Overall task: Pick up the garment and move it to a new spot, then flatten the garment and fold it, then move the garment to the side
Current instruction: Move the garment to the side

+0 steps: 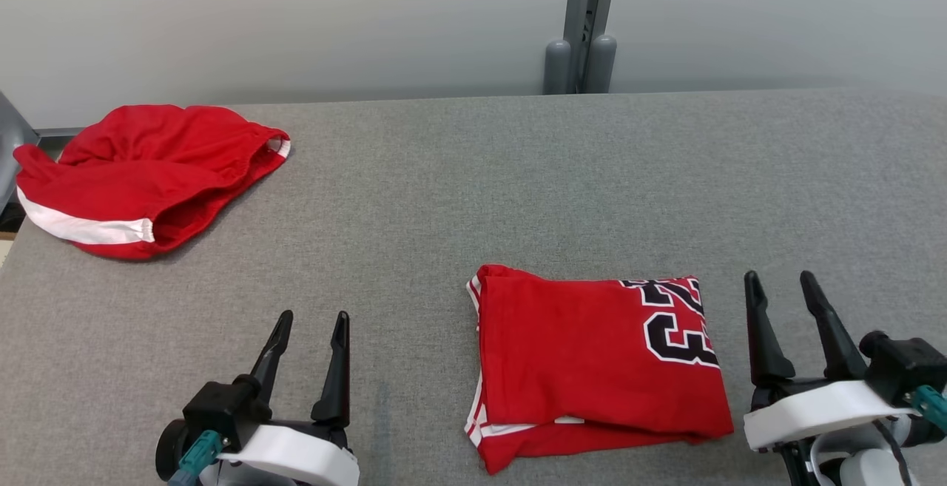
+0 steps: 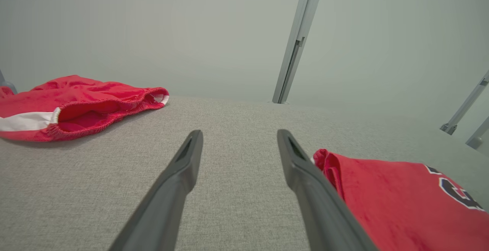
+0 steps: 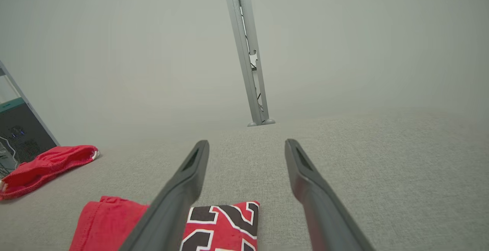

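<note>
Two grippers, both spread wide and both empty: the left gripper [image 1: 313, 317] hovers over the near edge of the tabletop [image 1: 518, 175], left of centre, and the right gripper [image 1: 779, 277] sits by the near right corner. Between them, closer to the right one, lies the jersey [image 1: 592, 368]. It's red, folded into a tidy rectangle close to the near edge, with white trim peeping out along its left side.

So the fold looks done, and the step in hand, I'd say, is the last one: shifting it off to the side. That calls for both grippers to come down at the jersey's left and right ends, pinch through all the layers, and carry or slide it without letting the fold spring open.

Up at the far left corner there's a pair of red shorts [image 1: 148, 175] with a white stripe, crumpled and well apart.

Any writing? Black numerals edged in white on the jersey's right end, probably a 23, though the fold cuts into the upper digit; no brand name readable
</note>
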{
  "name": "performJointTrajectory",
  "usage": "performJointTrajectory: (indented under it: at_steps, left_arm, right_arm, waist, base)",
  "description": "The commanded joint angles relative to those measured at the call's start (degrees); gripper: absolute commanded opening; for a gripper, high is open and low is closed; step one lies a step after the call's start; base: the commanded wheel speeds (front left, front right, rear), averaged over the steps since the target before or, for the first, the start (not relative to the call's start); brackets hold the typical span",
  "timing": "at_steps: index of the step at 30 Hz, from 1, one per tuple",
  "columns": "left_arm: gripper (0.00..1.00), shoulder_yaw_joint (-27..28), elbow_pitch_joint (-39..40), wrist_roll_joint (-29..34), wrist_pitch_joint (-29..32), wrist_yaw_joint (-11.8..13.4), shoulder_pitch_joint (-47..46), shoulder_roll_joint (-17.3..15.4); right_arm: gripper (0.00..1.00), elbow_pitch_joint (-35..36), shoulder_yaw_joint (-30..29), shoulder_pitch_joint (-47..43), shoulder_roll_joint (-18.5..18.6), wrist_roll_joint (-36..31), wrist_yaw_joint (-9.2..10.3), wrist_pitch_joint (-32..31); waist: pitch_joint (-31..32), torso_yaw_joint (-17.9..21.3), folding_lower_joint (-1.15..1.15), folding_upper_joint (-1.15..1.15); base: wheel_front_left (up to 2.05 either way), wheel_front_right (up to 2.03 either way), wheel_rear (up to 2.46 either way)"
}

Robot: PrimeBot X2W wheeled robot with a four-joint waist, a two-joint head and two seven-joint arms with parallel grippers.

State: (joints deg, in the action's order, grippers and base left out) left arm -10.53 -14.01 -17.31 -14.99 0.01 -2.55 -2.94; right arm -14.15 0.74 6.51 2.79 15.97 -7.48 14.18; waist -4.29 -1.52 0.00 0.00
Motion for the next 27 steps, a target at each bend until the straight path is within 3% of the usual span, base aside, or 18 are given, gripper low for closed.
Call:
performJointTrajectory:
  at_steps: [1, 8, 15, 27]
  left_arm:
    - [1.0, 0.3, -0.1, 0.3, -0.3, -0.2, -0.3, -0.1]
    - [1.0, 0.1, -0.4, 0.1, -0.3, -0.4, -0.7, -0.1]
    - [1.0, -0.5, -0.7, -0.3, -0.3, -0.3, -1.4, -0.1]
    - [1.0, -1.5, -0.9, -0.8, -0.3, 0.1, -2.0, -0.1]
  right_arm:
    - [1.0, -0.8, -0.2, 0.7, 0.2, -1.1, -0.03, -1.6]
    - [1.0, -3.8, -1.2, 1.1, 1.1, -3.3, -0.03, -13.5]
    - [1.0, -6.1, 2.5, 2.4, 5.1, 2.4, -0.03, -25.8]
    - [1.0, -10.1, 7.7, 6.1, 8.9, 13.9, -0.03, -34.4]
  waist:
    - [-0.1, 0.0, 0.0, 0.0]
    - [-0.5, -0.5, 0.0, 0.0]
    - [-1.4, -1.6, 0.0, 0.0]
    - [-2.9, -4.2, 0.0, 0.0]
  base:
    - [0.0, 0.0, 0.0]
    - [0.0, 0.0, 0.0]
    - [0.0, 0.0, 0.0]
    - [0.0, 0.0, 0.0]
